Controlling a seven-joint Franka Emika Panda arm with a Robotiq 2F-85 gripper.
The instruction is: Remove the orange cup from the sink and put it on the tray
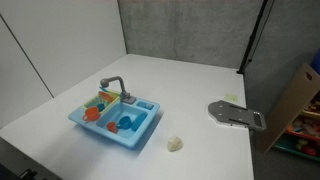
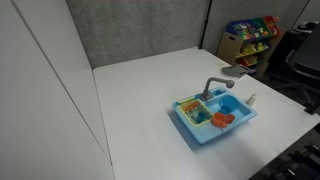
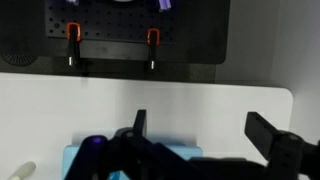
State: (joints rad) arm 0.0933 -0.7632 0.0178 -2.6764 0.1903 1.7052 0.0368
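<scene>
The light-blue toy sink (image 1: 140, 128) with its grey faucet (image 1: 113, 86) stands on the white table and shows in both exterior views (image 2: 200, 135). The orange cup (image 1: 92, 114) sits in the sink beside the colourful rack. A small red piece (image 1: 113, 126) lies in the basin beside a blue item. My gripper (image 3: 205, 135) shows only in the wrist view. It is open and empty, with its dark fingers spread above the table. A light-blue edge of the sink (image 3: 78, 153) lies below it. The cup is hidden in the wrist view.
A beige lump (image 1: 175, 144) lies on the table beside the sink. A flat grey plate (image 1: 237, 115) lies further off near the table's edge. A black pegboard with orange-handled tools (image 3: 110, 40) stands beyond the table. Shelves with colourful items (image 2: 250, 38) stand behind.
</scene>
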